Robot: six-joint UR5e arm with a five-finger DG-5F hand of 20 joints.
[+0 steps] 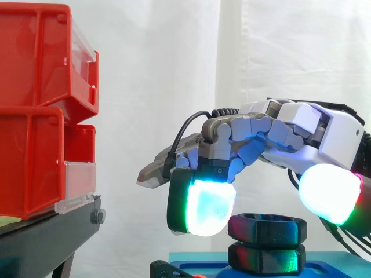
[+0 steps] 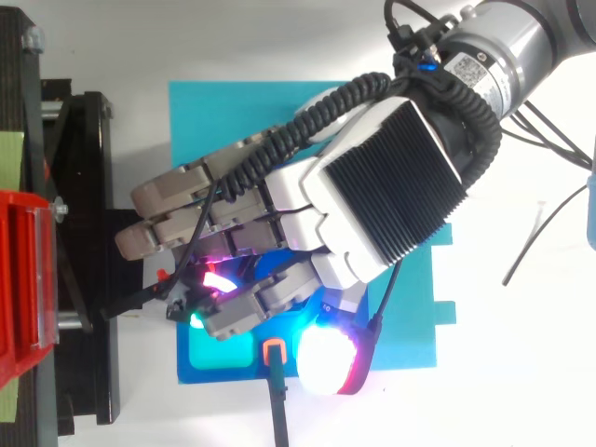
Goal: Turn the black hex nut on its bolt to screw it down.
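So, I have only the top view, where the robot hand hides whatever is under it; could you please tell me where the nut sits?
Observer: In the side view the black hex nut sits level, directly below the robot hand.
Operator: Thank you. Is it screwed fully down?
Observer: It seems not. A narrow dark gap separates it from a second black hex piece beneath it.
Operator: And what carries that lower piece?
Observer: It stands on the blue base.
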